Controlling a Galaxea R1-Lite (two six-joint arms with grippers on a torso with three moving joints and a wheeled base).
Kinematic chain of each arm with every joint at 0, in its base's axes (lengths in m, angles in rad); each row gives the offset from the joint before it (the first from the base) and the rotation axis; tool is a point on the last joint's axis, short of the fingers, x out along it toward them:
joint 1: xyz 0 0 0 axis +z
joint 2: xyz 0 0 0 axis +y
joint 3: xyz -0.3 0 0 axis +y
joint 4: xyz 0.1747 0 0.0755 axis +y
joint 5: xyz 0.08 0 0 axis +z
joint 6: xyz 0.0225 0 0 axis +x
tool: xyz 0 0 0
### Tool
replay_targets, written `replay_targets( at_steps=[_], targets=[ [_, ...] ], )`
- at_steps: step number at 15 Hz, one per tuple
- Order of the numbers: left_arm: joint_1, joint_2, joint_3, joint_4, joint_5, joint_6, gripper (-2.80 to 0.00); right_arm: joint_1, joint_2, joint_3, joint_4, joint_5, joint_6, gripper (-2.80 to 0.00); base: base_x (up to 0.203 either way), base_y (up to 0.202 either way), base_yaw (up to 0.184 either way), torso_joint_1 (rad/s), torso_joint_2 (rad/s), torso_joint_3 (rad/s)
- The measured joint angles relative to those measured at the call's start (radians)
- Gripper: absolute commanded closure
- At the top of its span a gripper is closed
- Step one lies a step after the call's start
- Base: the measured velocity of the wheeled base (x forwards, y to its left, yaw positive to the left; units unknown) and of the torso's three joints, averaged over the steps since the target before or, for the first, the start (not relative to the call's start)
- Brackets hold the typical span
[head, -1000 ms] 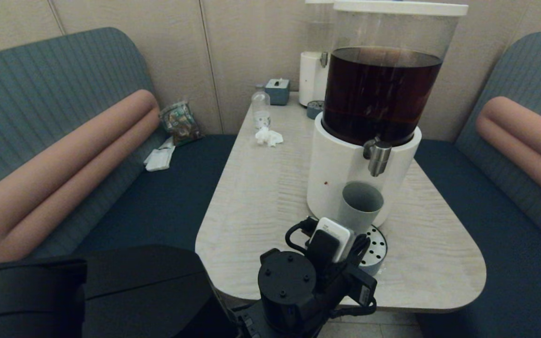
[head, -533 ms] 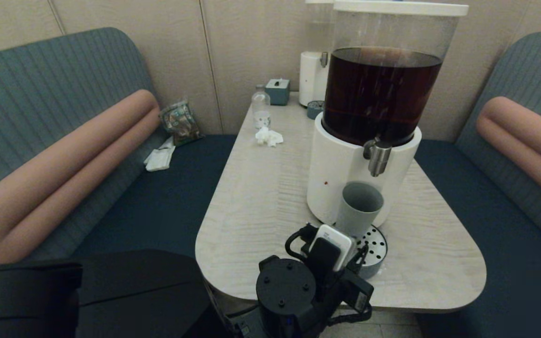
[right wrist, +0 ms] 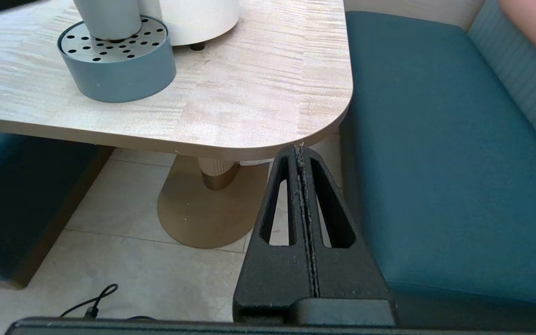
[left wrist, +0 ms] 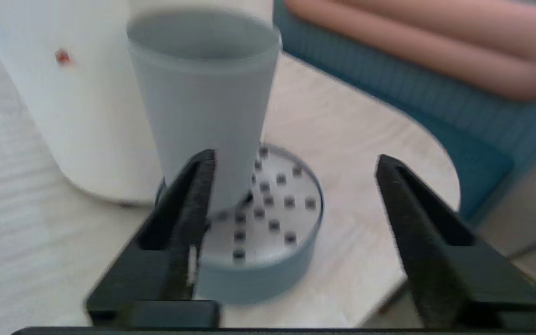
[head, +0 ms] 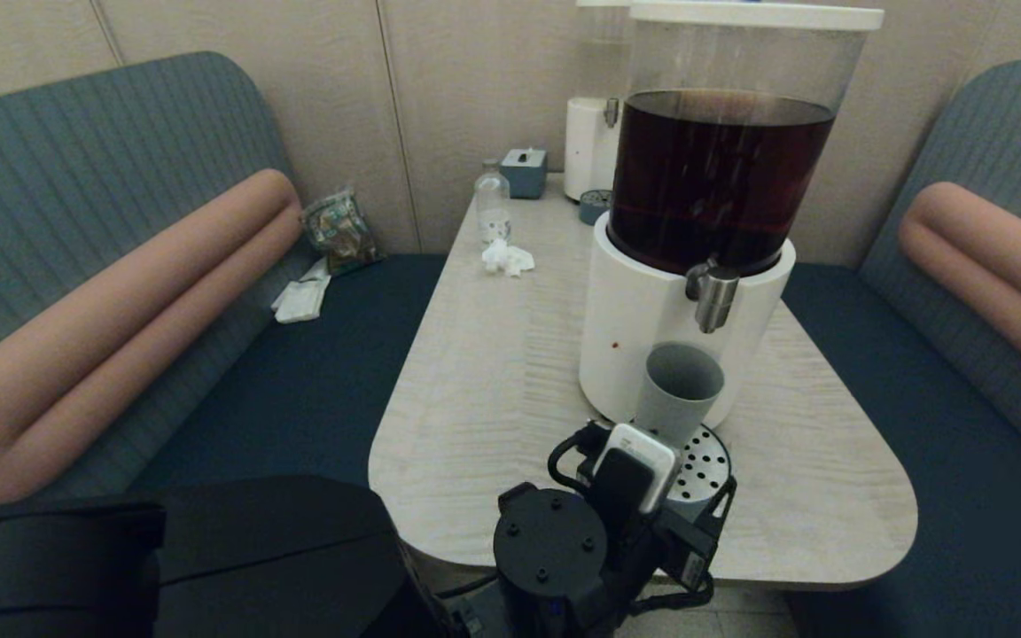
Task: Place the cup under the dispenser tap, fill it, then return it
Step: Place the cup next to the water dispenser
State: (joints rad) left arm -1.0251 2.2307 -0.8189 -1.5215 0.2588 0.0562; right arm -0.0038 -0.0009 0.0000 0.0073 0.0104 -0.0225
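Note:
The grey-green cup (head: 679,388) stands upright on a round blue-grey tray with a perforated steel top (head: 711,463), right under the steel dispenser tap (head: 713,299) of the big dispenser with dark brown liquid (head: 719,177). In the head view I cannot tell what is inside the cup. My left gripper (left wrist: 296,160) is open at the table's near edge, just short of the cup (left wrist: 203,93), which lines up with one finger (left wrist: 198,195) and is not gripped. My right gripper (right wrist: 299,150) is shut on nothing, low beside the table's corner.
A smaller white dispenser (head: 590,146), a tissue box (head: 524,171), a clear bottle (head: 493,204) and a crumpled tissue (head: 507,258) are at the table's far end. Blue benches (head: 315,372) flank the table (head: 493,372) on both sides.
My left wrist has stayed about where it was near the tray. The cup stays where it was under the tap.

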Motion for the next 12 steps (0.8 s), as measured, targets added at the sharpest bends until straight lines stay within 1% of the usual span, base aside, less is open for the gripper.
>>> replay_targets(
  at_steps=[3,6,9,12],
  targets=[
    [0.011,0.018,-0.081,0.036,0.025,0.000,-2.80,0.000,0.000,0.000,0.000,0.000,0.000,0.00,0.000,0.000,0.000,0.000,0.00,0.000],
    [0.037,0.057,-0.176,0.084,0.038,-0.001,-2.80,0.000,0.000,0.000,0.000,0.000,0.000,0.00,0.000,0.000,0.000,0.000,0.00,0.000],
    [0.063,0.097,-0.224,0.089,0.038,-0.001,-2.80,0.000,0.000,0.000,0.000,0.000,0.000,0.00,0.000,0.000,0.000,0.000,0.00,0.000],
    [0.077,0.122,-0.240,0.084,0.039,-0.001,-2.80,0.000,0.000,0.000,0.000,0.000,0.000,0.00,0.000,0.000,0.000,0.000,0.00,0.000]
  ],
)
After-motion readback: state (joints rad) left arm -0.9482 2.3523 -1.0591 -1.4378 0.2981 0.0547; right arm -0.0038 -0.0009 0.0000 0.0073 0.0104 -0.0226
